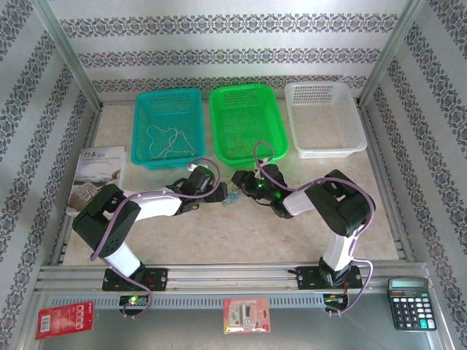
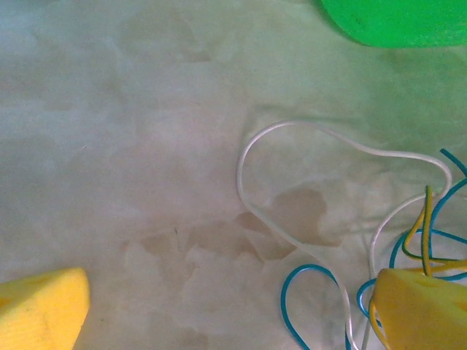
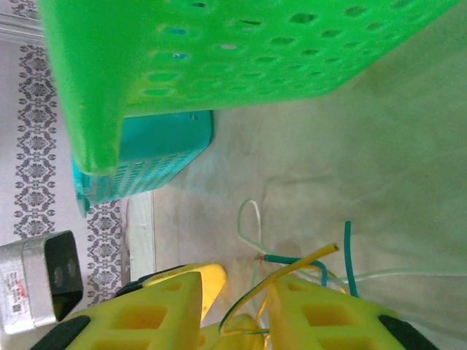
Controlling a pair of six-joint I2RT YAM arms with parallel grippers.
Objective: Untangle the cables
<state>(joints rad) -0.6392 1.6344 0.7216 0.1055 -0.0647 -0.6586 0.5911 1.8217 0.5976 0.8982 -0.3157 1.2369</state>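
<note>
The table (image 1: 292,233) takes up most of the top view, its pale mottled surface running from my bases at the bottom edge up to the patterned back wall. Three baskets stand in a row across the upper middle: the teal basket (image 1: 169,92) at left, the green basket (image 1: 244,90) in the centre and the white basket (image 1: 321,86) at right. A pale cord (image 1: 166,142) lies in loose loops on the floor of the teal one. A booklet (image 1: 98,164) sits at middle left, and a calculator (image 1: 411,302) at the lower right corner.

The cables (image 1: 232,197) lie on the table at the centre of the frame, just below the green basket's near left corner, and both my arms bend in toward them.

My left pincer (image 2: 233,313) hangs over bare table with its yellow fingers wide apart, one in each lower corner of its view, gripping nothing. The white cord (image 2: 292,122) makes a big loop across the middle right. The blue cord (image 2: 310,268) curls in a smaller loop at bottom right, close to my right-hand finger.

My right pincer (image 3: 244,321) sits at the bottom of its view. The yellow-orange cord (image 3: 314,257) arcs down into the narrow gap between its fingers. They do not pinch it yet.
</note>
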